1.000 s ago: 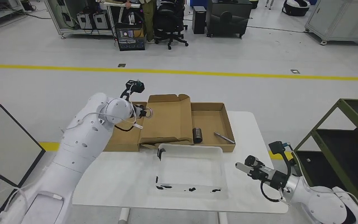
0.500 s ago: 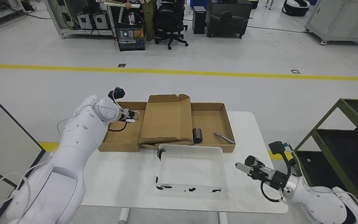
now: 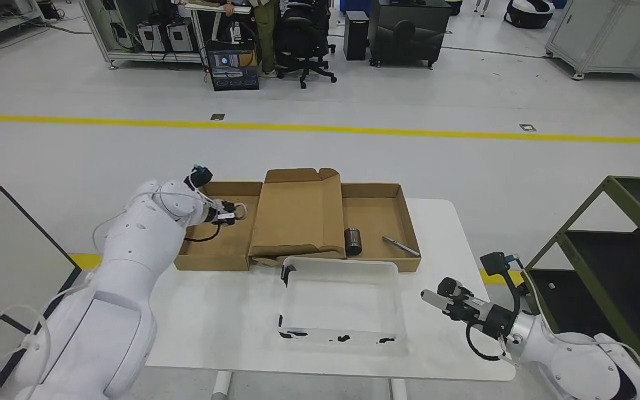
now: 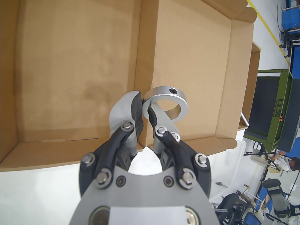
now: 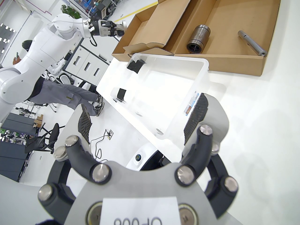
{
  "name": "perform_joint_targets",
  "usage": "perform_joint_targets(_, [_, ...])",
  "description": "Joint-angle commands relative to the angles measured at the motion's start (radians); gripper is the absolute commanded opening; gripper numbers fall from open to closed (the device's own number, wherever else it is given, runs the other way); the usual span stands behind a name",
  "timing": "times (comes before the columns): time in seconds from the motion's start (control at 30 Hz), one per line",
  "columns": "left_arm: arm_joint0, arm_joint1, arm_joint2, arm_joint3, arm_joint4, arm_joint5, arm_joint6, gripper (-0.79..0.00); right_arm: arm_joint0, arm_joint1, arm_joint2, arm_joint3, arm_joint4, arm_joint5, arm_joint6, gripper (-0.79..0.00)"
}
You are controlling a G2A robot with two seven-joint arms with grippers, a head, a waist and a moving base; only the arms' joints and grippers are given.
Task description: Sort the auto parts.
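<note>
My left gripper [image 4: 145, 111] is shut on a silver shaft collar ring [image 4: 165, 101], pinching its rim, held above the left compartment of the cardboard box [image 4: 70, 47]. From above, that gripper [image 3: 232, 212] sits over the box's left section [image 3: 215, 250]. In the right compartment lie a dark cylindrical bushing [image 3: 352, 241] [image 5: 198, 39] and a thin metal rod [image 3: 400, 245] [image 5: 252, 42]. My right gripper [image 5: 143, 120] stands open near the table's right edge [image 3: 432, 297], apart from every part.
A clear plastic bin [image 3: 340, 300] [image 5: 164, 83] stands in front of the box, with black tape marks on its walls. A raised cardboard flap [image 3: 298, 215] divides the box's middle. A green rack [image 3: 600, 250] stands to the right of the table.
My left arm has swung leftward with the ring, from over the middle flap to above the box's left compartment. The right arm has not moved.
</note>
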State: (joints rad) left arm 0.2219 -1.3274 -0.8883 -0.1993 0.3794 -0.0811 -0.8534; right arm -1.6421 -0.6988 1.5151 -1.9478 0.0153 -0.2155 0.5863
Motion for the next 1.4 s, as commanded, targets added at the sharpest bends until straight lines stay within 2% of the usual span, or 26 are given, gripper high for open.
perform_joint_targets(0.0, [-0.004, -0.001, 0.004, 0.0, 0.014, -0.002, 0.009, 0.0, 0.0, 0.0, 0.0, 0.0, 0.0, 0.0, 0.0, 0.0])
perform_joint_targets(0.13, [-0.011, 0.0, 0.013, 0.004, 0.043, -0.005, 0.027, 0.0, 0.0, 0.0, 0.0, 0.0, 0.0, 0.0, 0.0, 0.0])
perform_joint_targets(0.23, [-0.015, 0.005, 0.002, 0.001, 0.031, -0.062, 0.042, 0.0, 0.0, 0.0, 0.0, 0.0, 0.0, 0.0, 0.0, 0.0])
perform_joint_targets(0.37, [-0.015, 0.023, -0.04, -0.004, -0.041, -0.219, 0.05, 0.0, 0.0, 0.0, 0.0, 0.0, 0.0, 0.0, 0.0, 0.0])
perform_joint_targets(0.53, [-0.01, 0.06, -0.099, -0.002, -0.128, -0.405, 0.053, 0.0, 0.0, 0.0, 0.0, 0.0, 0.0, 0.0, 0.0, 0.0])
perform_joint_targets(0.77, [0.054, 0.111, -0.154, -0.065, -0.198, -0.681, 0.014, 0.0, 0.0, 0.0, 0.0, 0.0, 0.0, 0.0, 0.0, 0.0])
perform_joint_targets(1.37, [0.054, 0.111, -0.154, -0.065, -0.198, -0.68, 0.014, 0.0, 0.0, 0.0, 0.0, 0.0, 0.0, 0.0, 0.0, -0.001])
